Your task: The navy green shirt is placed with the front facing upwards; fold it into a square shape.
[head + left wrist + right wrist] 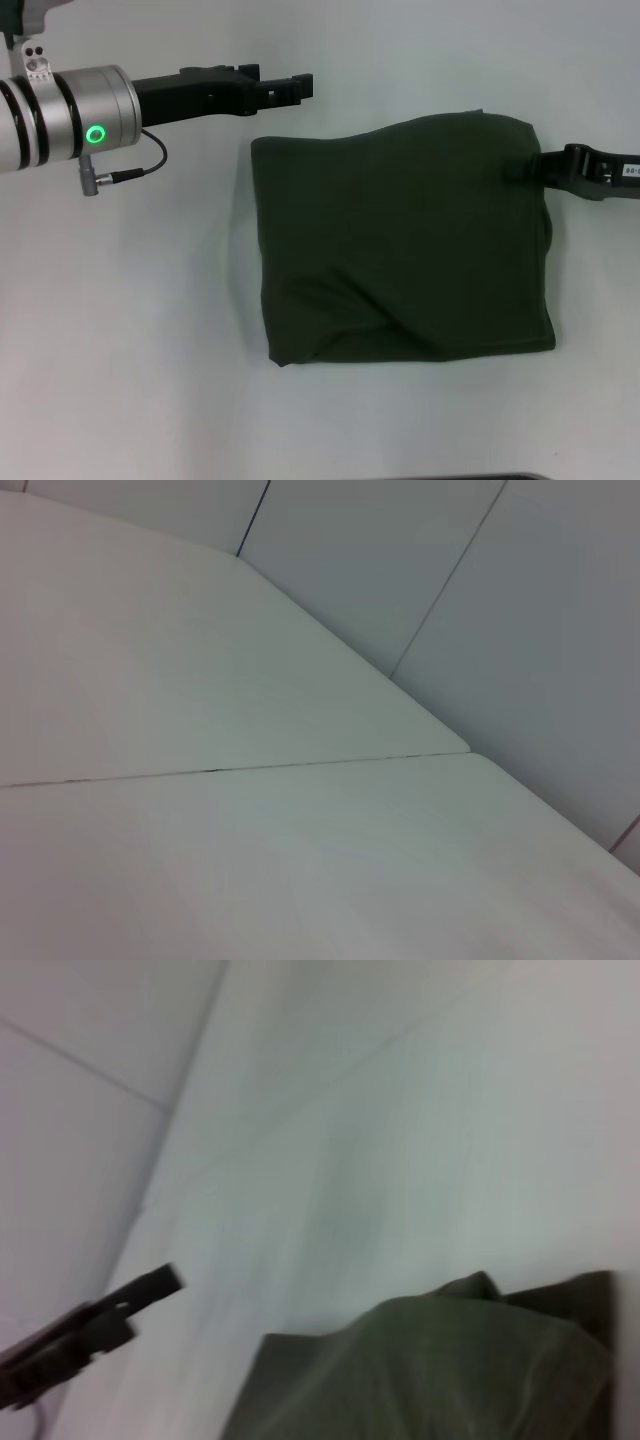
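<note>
The navy green shirt (400, 240) lies folded into a rough square on the white table, plain green side up, with no lettering showing. Its far edge is wavy and a crease runs across the near left part. My right gripper (515, 169) comes in from the right and its tip overlaps the shirt's far right edge. My left gripper (300, 86) hovers over bare table just beyond the shirt's far left corner, apart from the cloth. In the right wrist view the shirt (430, 1370) fills the near part, with the left gripper (160, 1282) farther off.
The white table (130, 330) stretches on all sides of the shirt. The left wrist view shows only the tabletop with a thin seam (230, 770) and grey wall panels (470, 600) behind. A dark edge (500, 477) shows at the table's near side.
</note>
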Controlling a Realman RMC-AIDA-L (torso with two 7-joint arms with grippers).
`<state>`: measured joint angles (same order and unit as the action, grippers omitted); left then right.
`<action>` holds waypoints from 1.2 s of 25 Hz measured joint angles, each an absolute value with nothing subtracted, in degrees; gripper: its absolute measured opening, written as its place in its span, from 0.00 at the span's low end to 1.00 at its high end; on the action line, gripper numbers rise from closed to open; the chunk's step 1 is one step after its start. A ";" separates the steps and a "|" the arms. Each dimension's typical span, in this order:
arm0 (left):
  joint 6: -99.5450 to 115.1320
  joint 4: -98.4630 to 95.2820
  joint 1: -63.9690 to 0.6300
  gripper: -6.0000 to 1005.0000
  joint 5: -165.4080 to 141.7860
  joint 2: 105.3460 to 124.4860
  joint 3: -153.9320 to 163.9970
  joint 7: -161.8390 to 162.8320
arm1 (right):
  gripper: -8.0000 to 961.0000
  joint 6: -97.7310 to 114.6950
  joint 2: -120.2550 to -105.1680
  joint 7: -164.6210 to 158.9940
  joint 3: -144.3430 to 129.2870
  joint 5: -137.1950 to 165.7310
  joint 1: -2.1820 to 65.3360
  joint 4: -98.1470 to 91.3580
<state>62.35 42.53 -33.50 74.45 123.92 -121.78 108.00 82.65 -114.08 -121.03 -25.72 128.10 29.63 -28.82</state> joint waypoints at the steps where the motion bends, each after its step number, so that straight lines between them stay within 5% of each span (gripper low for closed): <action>1: 62.33 42.53 -33.49 0.93 74.45 123.92 -121.78 108.01 | 0.06 81.96 -114.08 -121.00 -25.84 128.18 29.35 -28.82; 10: 62.31 41.97 -33.70 0.93 74.44 123.99 -121.85 107.88 | 0.10 82.26 -113.95 -118.08 -25.14 127.04 26.62 -29.64; 15: 62.38 41.87 -33.60 0.93 74.44 124.01 -121.80 107.91 | 0.31 85.43 -112.99 -117.81 -25.00 126.66 24.79 -29.67; 18: 62.64 41.85 -33.56 0.93 74.44 124.01 -121.70 107.93 | 0.57 88.28 -112.50 -117.62 -24.63 126.64 23.75 -29.73; 23: 62.66 41.83 -33.48 0.93 74.44 124.01 -121.74 107.98 | 0.82 93.45 -111.85 -117.34 -24.39 126.64 21.63 -30.04; 30: 62.70 41.83 -33.69 0.93 74.44 124.01 -121.55 108.01 | 0.90 99.79 -111.23 -117.20 -24.93 127.77 18.79 -30.33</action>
